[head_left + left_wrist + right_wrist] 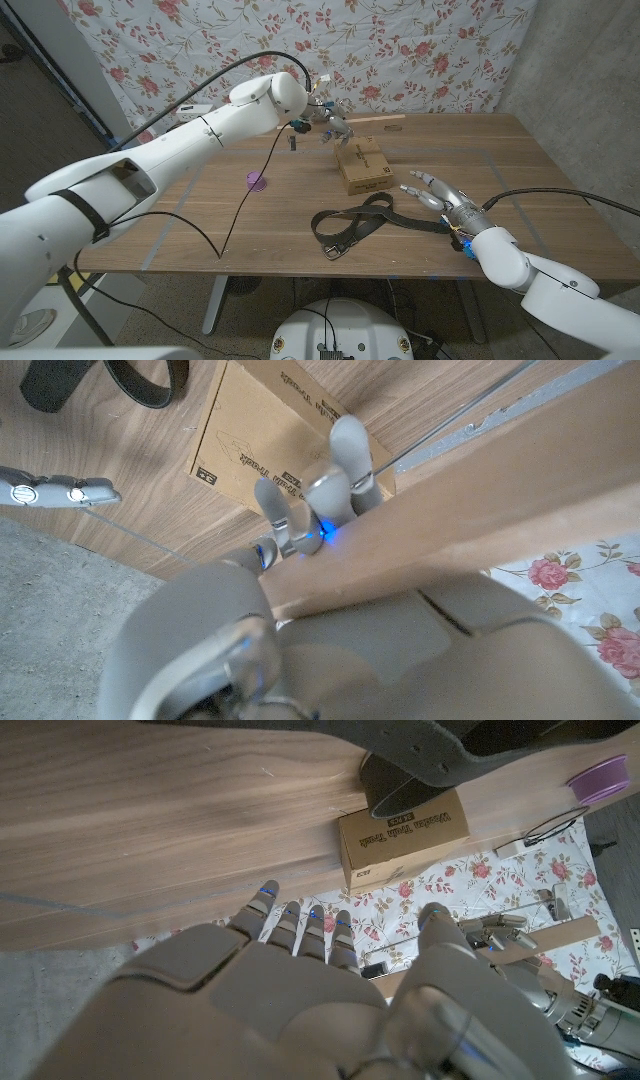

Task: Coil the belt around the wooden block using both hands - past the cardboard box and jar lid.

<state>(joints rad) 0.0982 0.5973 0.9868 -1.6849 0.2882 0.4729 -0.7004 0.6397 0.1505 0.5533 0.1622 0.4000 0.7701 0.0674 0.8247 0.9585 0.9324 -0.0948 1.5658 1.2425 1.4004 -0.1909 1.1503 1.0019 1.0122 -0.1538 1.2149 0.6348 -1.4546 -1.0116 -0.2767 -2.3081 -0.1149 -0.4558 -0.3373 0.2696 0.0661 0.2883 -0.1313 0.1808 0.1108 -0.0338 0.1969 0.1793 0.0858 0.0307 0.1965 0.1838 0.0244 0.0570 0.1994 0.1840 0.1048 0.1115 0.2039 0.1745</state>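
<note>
My left hand (328,124) is raised over the table's far middle and grips the middle of a long wooden block (378,118), which points to the right. In the left wrist view its fingers (338,470) wrap the wooden block (480,510) above the cardboard box (265,450). The black belt (350,222) lies loosely looped on the table, in front of the cardboard box (362,166). A purple jar lid (256,180) sits left of the box. My right hand (436,193) hovers open, right of the belt and apart from it.
A black cable (236,200) hangs from my left arm and loops over the table's left half. Floral cloth (420,50) hangs behind the table. In the right wrist view the belt (420,760), box (400,845) and lid (600,775) lie beyond my open right hand (330,990).
</note>
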